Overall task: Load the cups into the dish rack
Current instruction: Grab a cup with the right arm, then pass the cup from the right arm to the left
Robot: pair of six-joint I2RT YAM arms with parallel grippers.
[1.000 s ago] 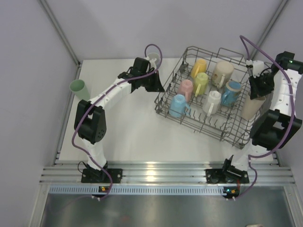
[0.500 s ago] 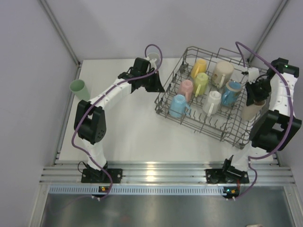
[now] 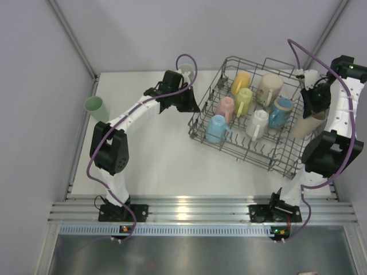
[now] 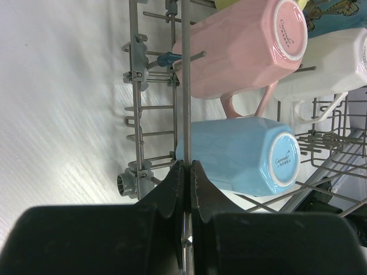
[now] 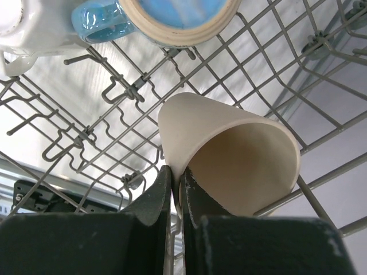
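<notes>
Presently the right gripper (image 5: 175, 186) is pinched tight on the rim wall of a beige tumbler (image 5: 229, 149), which hangs tilted, mouth toward the wrist camera, inside the dish rack (image 5: 114, 97), near its right side. My left gripper (image 4: 184, 177) is clamped on the top rail of the rack's left side, just beside the light blue mug (image 4: 235, 154), with the pink mug (image 4: 241, 51) next to it further along that side.

Risks, as I judge them:
- The hold on the tumbler is a thin edge pinch. It could swing or slip if the wall brushes the rack's raised side wires.
- It sits inside the rack, near its right side. Released here, it would drop inside the rack.
- With the left fingers locked on the rail, any movement of that arm would drag the rack and jostle the loaded mugs.
- The mint green cup (image 3: 96, 107) stands well left of the rack, near the left arm's elbow, and could be knocked.

Not established:
- I cannot tell whether the tumbler is touching the wires.
- In the overhead view the right arm covers the rack's right edge.
- A pale object behind the left wrist, off the rack's far-left corner, is too obscured to identify.
</notes>
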